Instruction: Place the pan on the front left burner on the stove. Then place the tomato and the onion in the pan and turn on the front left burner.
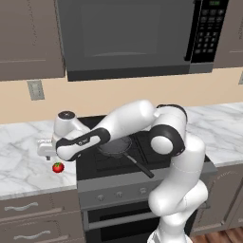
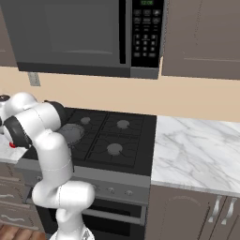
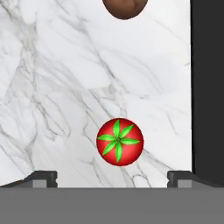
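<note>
Spread wide and grasping nothing, the gripper (image 3: 112, 178) hangs over the tomato (image 3: 119, 141) on the marble counter (image 3: 52, 87), left of the stove (image 1: 118, 163). Beyond lies the onion (image 3: 125, 8); the pan (image 1: 115, 146) sits on the front left burner.

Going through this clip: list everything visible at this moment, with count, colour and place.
tomato: one, red with green stem, on the marble counter left of the stove, below the hand
onion: one, brown, on the same counter beyond the tomato
pan: one, dark, on the stove's front left grate, handle pointing forward
stove: one, black, four grey burner caps, knobs on its steel front
counter: white marble, both sides of the stove
microwave: one, dark, above the stove
wall outlets: two, grey, on the beige wall
gripper: one, open, above the tomato
</note>
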